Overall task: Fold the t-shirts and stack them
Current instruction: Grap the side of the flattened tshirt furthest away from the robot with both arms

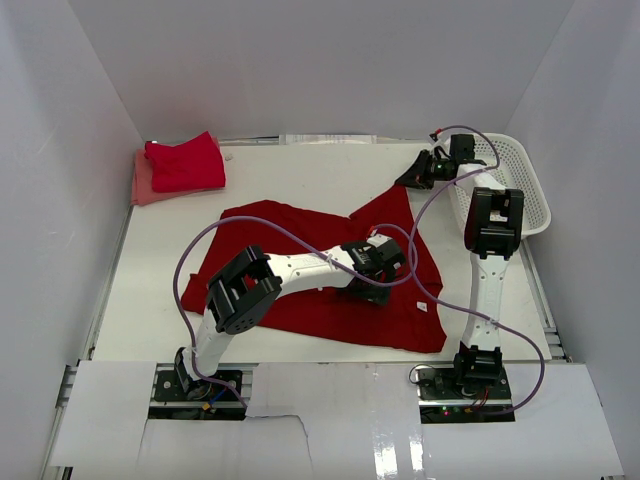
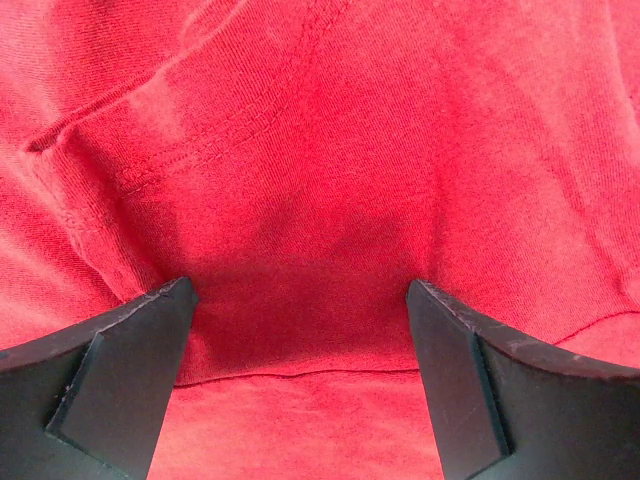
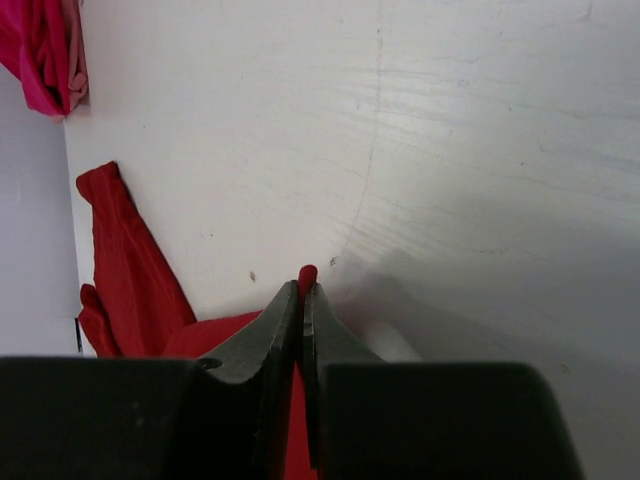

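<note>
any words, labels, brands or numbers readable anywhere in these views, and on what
No text can be read in any view.
The small white tag on the spread red t-shirt is too small to read.
The folded t-shirts, white lattice basket and table show no print.

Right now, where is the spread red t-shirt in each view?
Top external: red t-shirt spread mid-table under the left arm.
Left wrist: red t-shirt fills the picture behind the open left fingers.
Right wrist: lower left, its corner pinched in the shut right fingers.
Shared landmark: folded shirt stack, upper left in top external and right wrist; absent from left wrist.
</note>
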`<state>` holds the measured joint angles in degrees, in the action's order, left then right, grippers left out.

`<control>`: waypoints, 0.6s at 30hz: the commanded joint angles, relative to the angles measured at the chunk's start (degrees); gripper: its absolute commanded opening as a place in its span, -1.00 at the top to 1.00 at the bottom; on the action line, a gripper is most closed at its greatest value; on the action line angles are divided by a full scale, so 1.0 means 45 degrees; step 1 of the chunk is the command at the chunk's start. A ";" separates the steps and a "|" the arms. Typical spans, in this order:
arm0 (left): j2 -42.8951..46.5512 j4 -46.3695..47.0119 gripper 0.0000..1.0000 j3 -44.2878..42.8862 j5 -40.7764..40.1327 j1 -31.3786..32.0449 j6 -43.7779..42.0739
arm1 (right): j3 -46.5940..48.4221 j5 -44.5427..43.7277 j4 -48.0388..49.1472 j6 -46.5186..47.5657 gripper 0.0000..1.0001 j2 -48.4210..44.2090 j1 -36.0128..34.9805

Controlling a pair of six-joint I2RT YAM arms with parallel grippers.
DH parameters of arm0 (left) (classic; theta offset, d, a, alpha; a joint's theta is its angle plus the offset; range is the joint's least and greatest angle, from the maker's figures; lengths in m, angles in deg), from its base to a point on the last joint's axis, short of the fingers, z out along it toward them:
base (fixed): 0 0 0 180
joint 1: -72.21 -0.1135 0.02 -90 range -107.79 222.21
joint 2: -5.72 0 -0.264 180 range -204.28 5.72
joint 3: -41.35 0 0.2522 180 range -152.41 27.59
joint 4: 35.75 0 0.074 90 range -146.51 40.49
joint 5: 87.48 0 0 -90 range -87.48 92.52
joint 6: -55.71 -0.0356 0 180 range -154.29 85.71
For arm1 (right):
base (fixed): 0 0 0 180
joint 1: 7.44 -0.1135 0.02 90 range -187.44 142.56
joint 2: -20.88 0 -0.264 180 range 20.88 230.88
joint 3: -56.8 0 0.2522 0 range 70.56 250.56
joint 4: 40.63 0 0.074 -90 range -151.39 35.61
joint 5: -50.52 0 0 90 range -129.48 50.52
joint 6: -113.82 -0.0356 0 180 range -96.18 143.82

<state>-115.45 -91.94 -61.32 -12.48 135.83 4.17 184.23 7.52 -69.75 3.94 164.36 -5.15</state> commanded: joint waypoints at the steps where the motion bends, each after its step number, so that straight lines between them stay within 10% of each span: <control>1: -0.2020 -0.2308 -0.96 0.1573 0.2416 0.0473 0.0555 | 0.0113 -0.0152 0.1477 -0.0056 0.85 -0.0457 0.0235; 18: -0.0971 -0.2270 -0.96 -0.0555 0.3194 -0.1437 -0.0049 | -0.4461 -0.1539 0.2281 0.1390 0.85 -0.3682 0.0274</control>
<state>-116.71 -95.85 -65.91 -8.72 133.62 3.93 162.65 1.92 -59.52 8.31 147.37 -4.28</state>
